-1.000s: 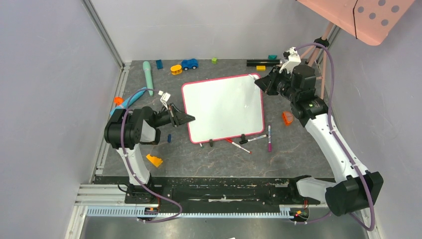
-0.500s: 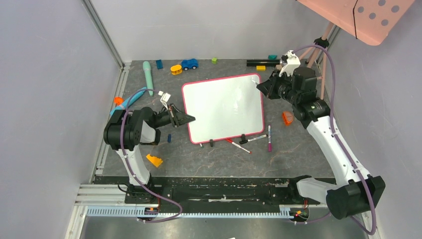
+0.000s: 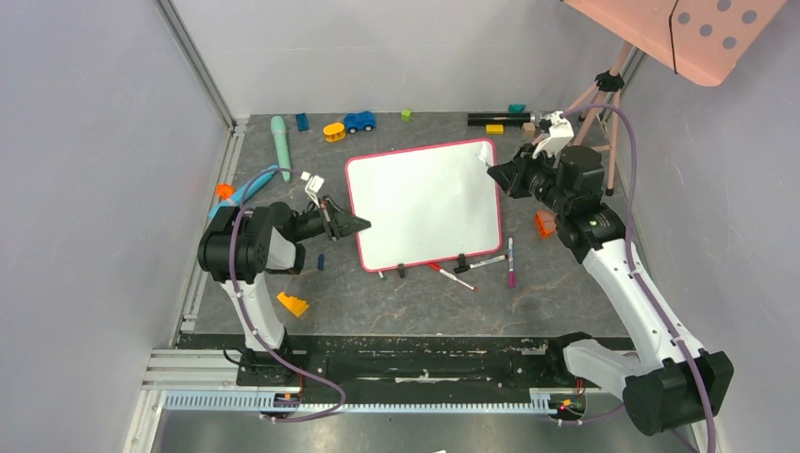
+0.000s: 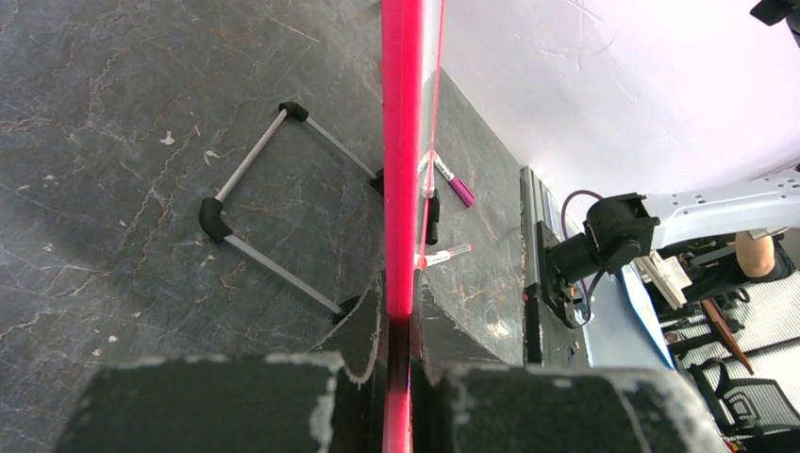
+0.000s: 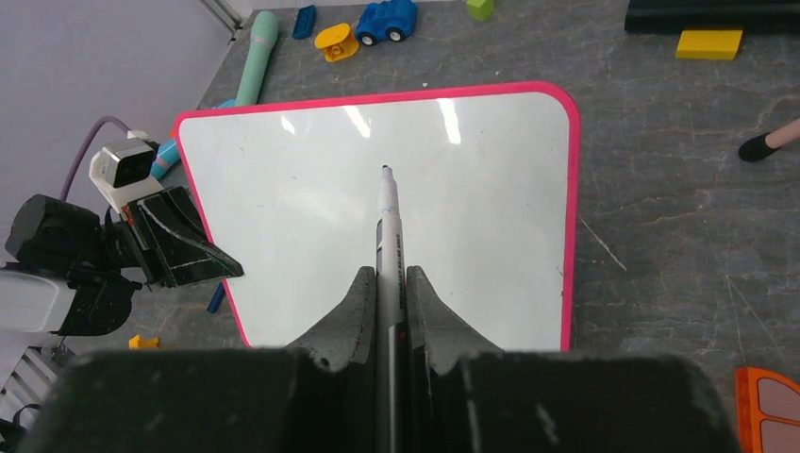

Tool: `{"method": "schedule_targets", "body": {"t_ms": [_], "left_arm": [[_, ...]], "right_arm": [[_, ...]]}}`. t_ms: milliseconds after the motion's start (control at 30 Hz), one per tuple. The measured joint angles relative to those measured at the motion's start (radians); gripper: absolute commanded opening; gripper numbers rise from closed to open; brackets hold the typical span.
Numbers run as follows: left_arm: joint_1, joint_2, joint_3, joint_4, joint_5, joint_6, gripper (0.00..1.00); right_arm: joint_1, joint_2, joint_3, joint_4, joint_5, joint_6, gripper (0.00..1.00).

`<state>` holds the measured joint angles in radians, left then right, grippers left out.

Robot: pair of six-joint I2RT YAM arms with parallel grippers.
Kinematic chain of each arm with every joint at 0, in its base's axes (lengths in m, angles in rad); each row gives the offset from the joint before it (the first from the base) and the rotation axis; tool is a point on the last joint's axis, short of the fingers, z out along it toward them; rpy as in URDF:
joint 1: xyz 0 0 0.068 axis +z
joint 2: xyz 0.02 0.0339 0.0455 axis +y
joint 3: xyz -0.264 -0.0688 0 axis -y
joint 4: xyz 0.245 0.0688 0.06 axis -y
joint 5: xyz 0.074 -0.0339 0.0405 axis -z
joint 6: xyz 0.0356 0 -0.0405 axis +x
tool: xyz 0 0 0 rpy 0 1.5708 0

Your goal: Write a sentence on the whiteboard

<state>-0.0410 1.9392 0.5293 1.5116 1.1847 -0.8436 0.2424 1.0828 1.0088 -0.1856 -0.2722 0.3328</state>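
The whiteboard [image 3: 425, 203], white with a thin pink-red frame, stands propped in the middle of the table. Its white face [image 5: 311, 217] shows no sentence. My left gripper [image 3: 363, 225] is shut on the board's left edge, and the pink frame [image 4: 404, 142] runs straight between the jaws of that gripper [image 4: 398, 293]. My right gripper [image 3: 492, 170] hovers by the board's far right corner. In the right wrist view it [image 5: 385, 274] is shut on a white marker [image 5: 388, 222], whose dark tip points at the board's upper middle.
Loose markers [image 3: 456, 277] [image 3: 510, 261] lie by the board's front edge. An orange piece [image 3: 544, 224] sits to its right, a yellow wedge [image 3: 292, 304] front left. A teal cylinder [image 3: 280, 142], blue toy car [image 3: 358, 121] and black bar [image 3: 498, 119] line the back. A tripod [image 3: 604, 104] stands back right.
My right arm has moved slightly toward me, keeping the marker over the board's far right corner. The left arm and the board have not moved.
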Motion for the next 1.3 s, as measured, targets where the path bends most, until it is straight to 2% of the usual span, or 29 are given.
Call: {"method": "schedule_targets", "body": {"t_ms": [867,900,967,1300], "left_arm": [[0.006,0.036,0.035,0.002,0.026,0.045,0.02],[0.006,0.036,0.035,0.002,0.025,0.047,0.03],[0.006,0.036,0.037,0.002,0.027,0.049,0.13],[0.004,0.03,0.034,0.001,0.012,0.085,0.13]], "right_arm": [[0.001,-0.022,0.002,0.028,0.006,-0.019,0.0],[0.001,-0.019,0.003,0.028,0.006,-0.019,0.0],[0.001,-0.016,0.003,0.029,0.006,-0.019,0.0],[0.001,0.0,0.003,0.06,-0.001,-0.015,0.0]]}}
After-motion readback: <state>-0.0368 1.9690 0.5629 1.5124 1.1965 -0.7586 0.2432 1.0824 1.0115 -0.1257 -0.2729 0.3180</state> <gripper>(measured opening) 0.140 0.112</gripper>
